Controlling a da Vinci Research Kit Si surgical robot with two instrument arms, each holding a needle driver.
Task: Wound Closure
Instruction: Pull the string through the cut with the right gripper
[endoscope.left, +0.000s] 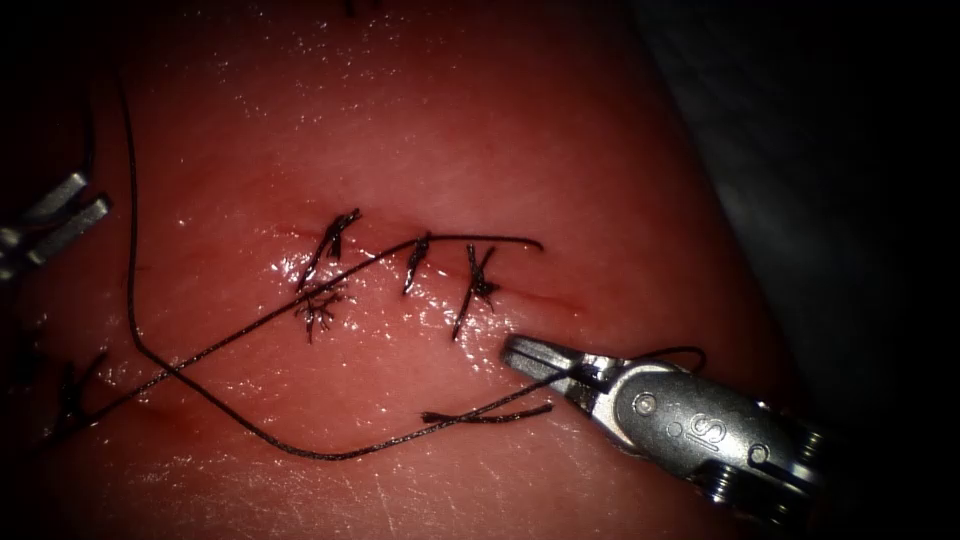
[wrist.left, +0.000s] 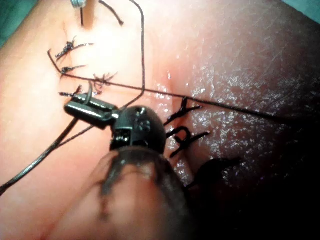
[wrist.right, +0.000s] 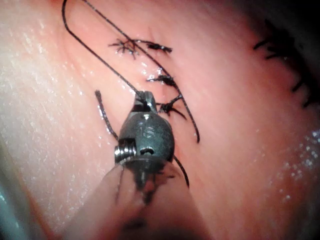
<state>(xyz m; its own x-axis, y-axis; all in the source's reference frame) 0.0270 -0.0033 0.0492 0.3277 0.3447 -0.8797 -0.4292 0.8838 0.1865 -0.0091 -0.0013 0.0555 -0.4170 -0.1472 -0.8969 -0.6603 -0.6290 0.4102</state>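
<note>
On the tissue (endoscope.left: 500, 130) the cut (endoscope.left: 545, 297) runs across the middle, crossed by several dark stitches (endoscope.left: 415, 262). My right tool (endoscope.left: 522, 352) lies just below the cut's right end, jaws shut on the thread (endoscope.left: 300, 453), which enters them in the right wrist view (wrist.right: 144, 96). From there the thread sweeps left in a long loop and climbs the left side. Another strand (endoscope.left: 480, 238) lies over the stitches and ends to the right of them. My left tool (endoscope.left: 90, 194) sits at the far left, beside the thread, jaws holding the curved needle; the left wrist view has it (wrist.left: 75, 107) too.
A short cut end of thread (endoscope.left: 485, 415) lies just left of the right tool. Older stitches (endoscope.left: 70, 392) sit at the lower left, and another stitched row (wrist.right: 290, 60) runs farther off. The tissue's edge drops away at the right (endoscope.left: 740, 200).
</note>
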